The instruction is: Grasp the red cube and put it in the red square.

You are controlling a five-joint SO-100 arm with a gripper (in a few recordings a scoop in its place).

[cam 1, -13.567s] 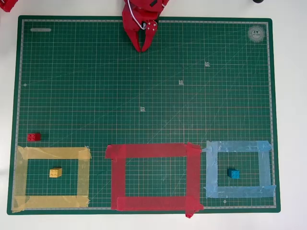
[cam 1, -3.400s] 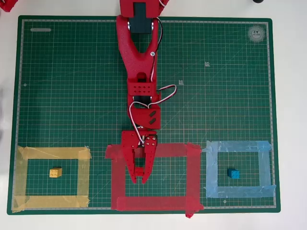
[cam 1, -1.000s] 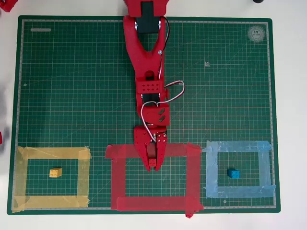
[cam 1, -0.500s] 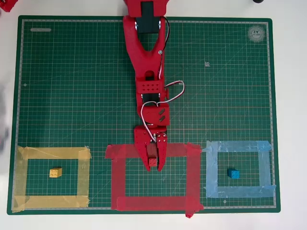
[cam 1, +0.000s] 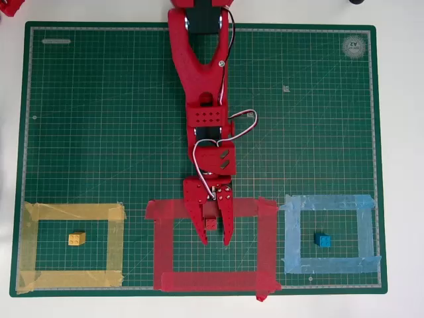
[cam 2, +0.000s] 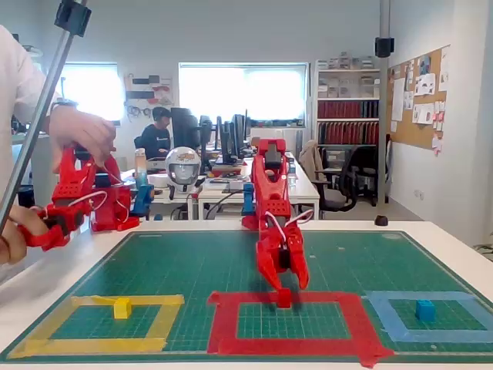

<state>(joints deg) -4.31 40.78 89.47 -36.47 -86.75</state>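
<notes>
Since half a second ago the gripper [cam 1: 218, 242] has spread its fingers, releasing the red cube [cam 1: 211, 224]. Overhead, cube lies between the fingers near their base, inside the red square [cam 1: 267, 242]. Fixed view shows cube [cam 2: 284, 298] resting just inside the tape's far strip [cam 2: 362, 324].

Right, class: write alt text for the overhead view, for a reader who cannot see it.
A red robot arm reaches down a green cutting mat, its open gripper straddling the red cube just inside the red square's top edge. A yellow block and blue block sit in matching tape outlines.
</notes>
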